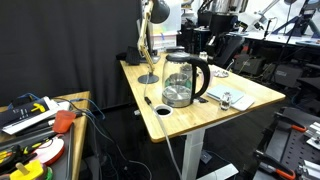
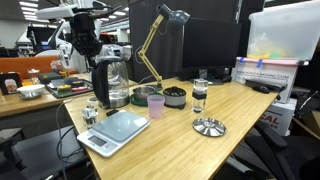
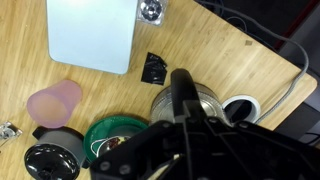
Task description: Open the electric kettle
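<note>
The electric kettle (image 1: 181,82) is a clear glass jug with a black handle, standing on the wooden desk (image 1: 240,102) next to the lamp. It also shows in an exterior view (image 2: 116,84). In the wrist view I look down on it (image 3: 204,106): a silvery round body with the black handle running over it. My gripper (image 2: 89,50) hangs just above the kettle's handle side, and also shows in an exterior view (image 1: 198,44). In the wrist view my gripper (image 3: 186,140) is a dark mass over the handle, fingers not distinct. I cannot tell how the lid stands.
A gold desk lamp (image 2: 153,42) stands behind the kettle. In front lie a white scale (image 2: 114,129), a pink cup (image 2: 156,104), a black round dish (image 2: 175,96), a small glass jar (image 2: 200,95) and a metal disc (image 2: 208,126). A cable grommet (image 3: 243,108) is nearby.
</note>
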Robot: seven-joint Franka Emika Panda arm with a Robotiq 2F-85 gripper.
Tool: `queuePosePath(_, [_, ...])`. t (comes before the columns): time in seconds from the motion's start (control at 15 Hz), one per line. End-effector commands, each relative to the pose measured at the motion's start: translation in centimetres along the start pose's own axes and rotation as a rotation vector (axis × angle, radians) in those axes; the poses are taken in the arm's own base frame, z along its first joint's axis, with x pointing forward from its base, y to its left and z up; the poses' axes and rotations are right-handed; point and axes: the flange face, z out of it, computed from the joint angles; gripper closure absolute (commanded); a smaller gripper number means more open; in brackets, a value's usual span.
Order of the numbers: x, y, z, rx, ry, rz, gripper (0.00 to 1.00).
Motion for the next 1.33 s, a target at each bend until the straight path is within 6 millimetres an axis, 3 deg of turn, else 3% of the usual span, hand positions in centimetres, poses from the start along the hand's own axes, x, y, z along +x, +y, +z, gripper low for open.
queuePosePath(0.0, [0.2, -0.2, 2.2, 0.014, -0.030, 0.007, 1.00])
queuePosePath(0.33, [1.2, 0.9, 5.4, 0.036, -0.052, 0.047, 1.00])
queuePosePath(0.47, [1.7, 1.4, 5.5, 0.053, -0.051, 0.073, 1.00])
queuePosePath(0.8, [2.4, 1.5, 1.0, 0.082, 0.045, 0.125, 1.00])
queuePosePath(1.27, [-0.1, 1.8, -5.6, 0.079, 0.149, 0.135, 1.00])
